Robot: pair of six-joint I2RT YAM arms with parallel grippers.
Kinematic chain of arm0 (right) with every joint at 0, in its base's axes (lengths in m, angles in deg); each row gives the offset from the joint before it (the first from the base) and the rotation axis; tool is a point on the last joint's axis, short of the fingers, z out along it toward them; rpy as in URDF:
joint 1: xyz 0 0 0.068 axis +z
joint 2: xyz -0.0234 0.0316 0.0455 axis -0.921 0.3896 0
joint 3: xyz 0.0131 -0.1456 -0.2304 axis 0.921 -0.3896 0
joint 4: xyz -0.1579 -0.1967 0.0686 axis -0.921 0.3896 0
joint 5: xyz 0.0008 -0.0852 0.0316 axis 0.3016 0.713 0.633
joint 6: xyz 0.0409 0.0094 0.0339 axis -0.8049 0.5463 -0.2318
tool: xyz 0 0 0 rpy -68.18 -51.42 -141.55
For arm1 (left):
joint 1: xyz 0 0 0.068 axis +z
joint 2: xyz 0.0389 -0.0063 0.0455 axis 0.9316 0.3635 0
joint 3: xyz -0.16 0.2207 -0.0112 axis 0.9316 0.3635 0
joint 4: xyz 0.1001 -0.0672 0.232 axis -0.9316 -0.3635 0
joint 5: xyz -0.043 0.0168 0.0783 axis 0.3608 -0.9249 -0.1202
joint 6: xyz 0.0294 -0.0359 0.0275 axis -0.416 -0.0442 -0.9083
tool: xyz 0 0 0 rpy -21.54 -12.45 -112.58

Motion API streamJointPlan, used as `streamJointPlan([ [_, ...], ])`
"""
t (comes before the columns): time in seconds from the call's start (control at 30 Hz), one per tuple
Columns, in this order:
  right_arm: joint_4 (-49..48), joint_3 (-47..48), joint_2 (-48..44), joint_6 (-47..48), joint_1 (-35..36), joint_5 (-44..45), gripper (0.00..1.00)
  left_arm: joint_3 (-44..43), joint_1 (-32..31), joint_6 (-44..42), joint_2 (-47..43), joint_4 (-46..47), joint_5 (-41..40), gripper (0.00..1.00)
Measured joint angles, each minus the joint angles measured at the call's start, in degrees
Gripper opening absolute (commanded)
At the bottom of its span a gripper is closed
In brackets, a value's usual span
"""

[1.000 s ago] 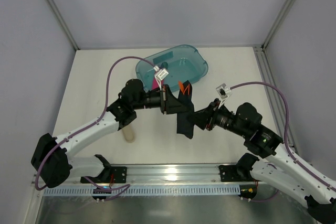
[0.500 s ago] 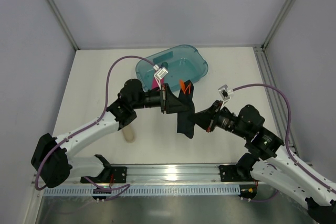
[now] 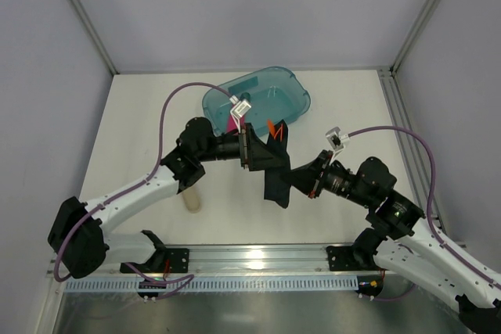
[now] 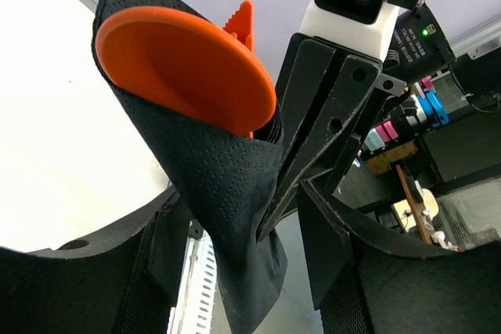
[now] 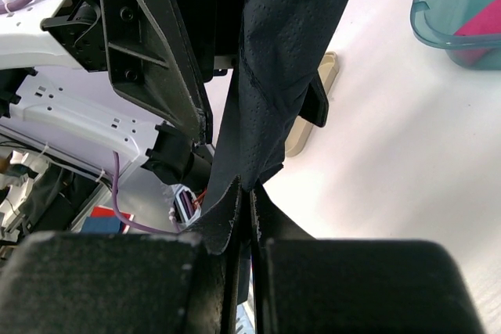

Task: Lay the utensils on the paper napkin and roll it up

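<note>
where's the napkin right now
In the top view the napkin hangs mid-table near the tub, between the left gripper and the right gripper, which pinches it.

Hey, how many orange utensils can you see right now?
2. A round spoon bowl pokes out of the top of the black napkin, and a toothed orange tip stands just behind it. More may be hidden inside the napkin.

Left gripper [image 4: 239,223] parted, right gripper [image 5: 244,197] clamped
</note>
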Motion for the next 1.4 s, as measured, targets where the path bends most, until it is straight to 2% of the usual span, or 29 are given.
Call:
streamJointPlan([
  [0.27,-0.13,0.02,0.61,0.11,0.00,-0.42,0.04,0.02,-0.13,1.53,2.16,2.99,0.87,0.59],
  [0.53,-0.90,0.02,1.33,0.09,0.00,-0.63,0.04,0.02,-1.31,2.71,3.13,5.46,1.46,0.52],
  [0.67,-1.20,0.02,1.33,0.09,0.00,-0.66,0.04,0.02,-1.44,2.84,3.26,5.73,1.49,0.38],
  [0.73,-1.38,0.02,1.31,0.09,0.00,-0.70,0.04,0.02,-1.44,2.99,3.26,5.86,1.46,0.22],
  [0.77,-1.44,0.02,1.31,0.07,0.00,-0.72,0.04,0.02,-1.44,2.86,3.28,5.88,1.42,0.22],
  [0.9,-1.92,0.02,1.31,0.02,0.17,-1.07,0.04,0.02,-1.44,2.62,3.32,5.84,1.51,0.05],
  [0.97,-1.90,0.02,1.31,0.02,0.22,-1.07,0.04,0.02,-1.44,2.60,3.32,5.88,1.53,0.01],
  [1.03,-1.95,0.02,1.31,0.02,0.22,-1.14,0.04,0.02,-1.44,2.64,3.32,5.86,1.53,0.06],
  [1.07,-1.95,0.02,1.31,0.00,0.22,-1.16,0.04,0.02,-1.44,2.62,3.32,5.84,1.53,0.13],
  [1.1,-1.99,0.02,1.31,0.02,0.22,-1.16,0.04,0.02,-1.44,2.62,3.32,5.81,1.53,0.35],
  [1.2,-2.01,0.02,1.27,0.04,0.22,-1.11,0.04,0.00,-1.44,2.21,3.21,5.03,1.18,0.62],
  [1.4,-1.75,0.02,0.70,0.11,0.22,-0.52,0.04,0.02,-1.44,1.07,2.08,2.78,0.13,0.62],
])
